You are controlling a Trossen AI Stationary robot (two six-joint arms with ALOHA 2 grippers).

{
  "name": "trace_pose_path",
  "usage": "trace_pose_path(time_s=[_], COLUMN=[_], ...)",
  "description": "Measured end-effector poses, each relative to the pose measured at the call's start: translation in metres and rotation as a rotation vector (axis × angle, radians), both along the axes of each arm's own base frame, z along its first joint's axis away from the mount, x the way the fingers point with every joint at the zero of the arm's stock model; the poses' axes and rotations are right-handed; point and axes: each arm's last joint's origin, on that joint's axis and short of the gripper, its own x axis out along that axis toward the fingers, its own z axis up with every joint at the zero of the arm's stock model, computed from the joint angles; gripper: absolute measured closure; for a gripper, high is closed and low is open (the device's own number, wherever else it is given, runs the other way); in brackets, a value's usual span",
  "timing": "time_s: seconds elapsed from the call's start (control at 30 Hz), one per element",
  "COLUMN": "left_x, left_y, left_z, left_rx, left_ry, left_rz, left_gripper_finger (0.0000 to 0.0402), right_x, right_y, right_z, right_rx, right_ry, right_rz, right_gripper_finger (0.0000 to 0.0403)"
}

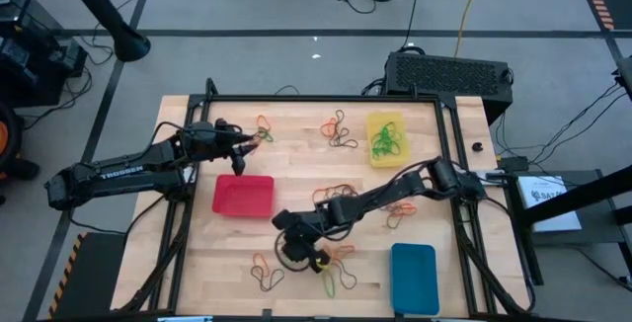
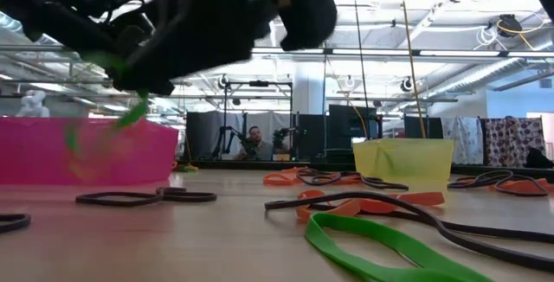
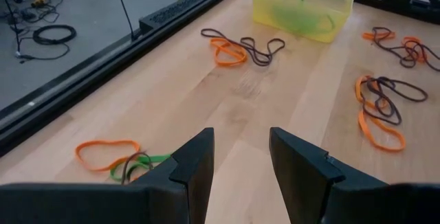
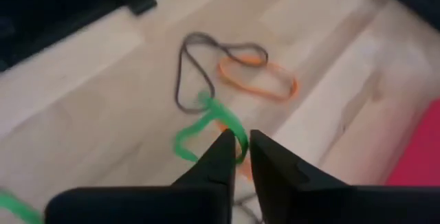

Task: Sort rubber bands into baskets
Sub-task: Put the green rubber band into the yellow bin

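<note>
My right gripper (image 1: 299,253) is low over the table's near middle, shut on a green rubber band (image 4: 203,124); it also shows in the low view (image 2: 130,113). Below it lie a dark band (image 4: 189,73) and an orange band (image 4: 265,80). My left gripper (image 3: 240,159) is open and empty at the far left, next to a small heap of orange, green and dark bands (image 3: 113,157). The red basket (image 1: 243,196) lies between the arms. The yellow basket (image 1: 385,139) holds green bands. The blue basket (image 1: 413,278) is at the near right. My right gripper pinches the green rubber band between its two fingertips, on one stretch of the loop (image 4: 238,143). The fingers come from above, slanting down. The rest of the loop hangs slack below the fingertips and seems lifted off the wood.
Loose bands lie in heaps: near the far edge (image 1: 341,129), in the middle (image 1: 341,196), right of middle (image 1: 400,211) and at the near edge (image 1: 267,271). A black frame (image 1: 449,144) runs round the table. A person shows far behind in the low view (image 2: 254,142).
</note>
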Motion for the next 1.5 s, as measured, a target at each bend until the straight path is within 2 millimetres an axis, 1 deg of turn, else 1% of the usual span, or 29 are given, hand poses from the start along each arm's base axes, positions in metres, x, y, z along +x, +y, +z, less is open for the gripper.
trace_pose_path(time_s=[0.1,0.27,0.37,0.43,0.53,0.63,0.73,0.9,1.0,1.1,1.23,1.3,1.4,1.5], left_x=[0.000,0.001,0.001,0.001,0.001,0.000,0.000,-0.002,-0.002,-0.002,-0.002,-0.002,-0.002,-0.002], left_y=[0.000,0.001,0.001,0.001,0.000,0.000,0.000,-0.001,-0.001,-0.001,-0.001,-0.001,-0.001,-0.001], left_z=[0.001,0.002,0.002,0.002,0.001,-0.001,-0.008,-0.021,-0.022,-0.022,-0.023,-0.023,-0.023,-0.022], left_rx=[0.018,0.035,0.037,0.037,0.033,0.032,0.025,0.024,0.023,0.017,0.006,0.004,0.000,0.001], left_ry=[0.001,-0.013,-0.013,-0.011,-0.002,0.000,0.008,-0.003,-0.004,-0.007,-0.011,-0.012,-0.014,-0.015], left_rz=[-0.007,-0.007,-0.006,-0.005,-0.006,-0.006,-0.005,-0.003,-0.003,-0.003,-0.001,-0.001,0.001,0.001], left_gripper_finger=[0.0253,0.0253,0.0253,0.0253,0.0253,0.0253,0.0253,0.0253,0.0253,0.0253,0.0253,0.0253,0.0253,0.0253], right_x=[0.002,0.004,0.005,0.006,0.005,0.004,0.004,0.005,0.004,0.004,0.001,0.001,-0.002,-0.009], right_y=[-0.010,-0.029,-0.034,-0.036,-0.037,-0.037,-0.037,-0.035,-0.034,-0.034,-0.034,-0.034,-0.035,-0.034], right_z=[-0.001,-0.013,-0.015,-0.016,-0.025,-0.038,-0.045,-0.045,-0.046,-0.046,-0.048,-0.048,-0.041,-0.021], right_rx=[0.013,0.086,0.100,0.097,0.088,0.088,0.095,0.094,0.097,0.102,0.107,0.107,0.108,0.104], right_ry=[0.022,0.059,0.055,0.062,0.094,0.152,0.176,0.171,0.177,0.193,0.233,0.240,0.249,0.248], right_rz=[-0.029,-0.005,0.003,0.001,0.001,-0.014,-0.028,-0.035,-0.041,-0.051,-0.069,-0.072,-0.077,-0.072], right_gripper_finger=[0.0333,0.0288,0.0266,0.0256,0.0247,0.0246,0.0251,0.0262,0.0280,0.0315,0.0385,0.0395,0.0396,0.0400])
